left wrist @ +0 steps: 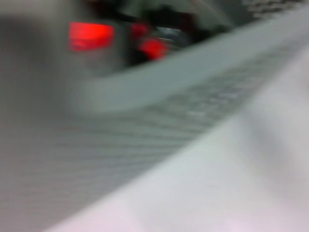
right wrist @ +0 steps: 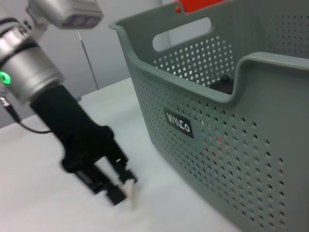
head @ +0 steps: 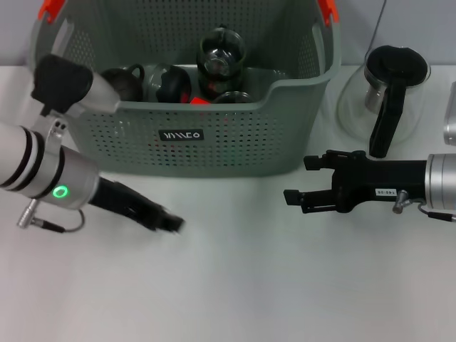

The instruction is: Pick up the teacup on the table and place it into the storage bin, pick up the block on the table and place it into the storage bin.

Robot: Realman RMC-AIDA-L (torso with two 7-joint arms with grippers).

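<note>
The storage bin (head: 214, 142) stands at the back middle of the table (head: 235, 285). Inside it lie dark teacups (head: 127, 80), a glass cup (head: 222, 53) and a red block (head: 200, 101). No teacup or block shows on the table. My left gripper (head: 169, 221) is low over the table just in front of the bin's left half, open and empty; it also shows in the right wrist view (right wrist: 112, 183). My right gripper (head: 303, 179) is open and empty, level over the table beside the bin's right front corner. The left wrist view shows the bin's rim (left wrist: 193, 63) and the red block (left wrist: 154, 48).
A glass jug with a black lid and handle (head: 388, 92) stands at the back right, behind my right arm. A metal object (head: 450, 117) is at the right edge. The bin's orange handle clips (head: 51, 8) stick up at its ends.
</note>
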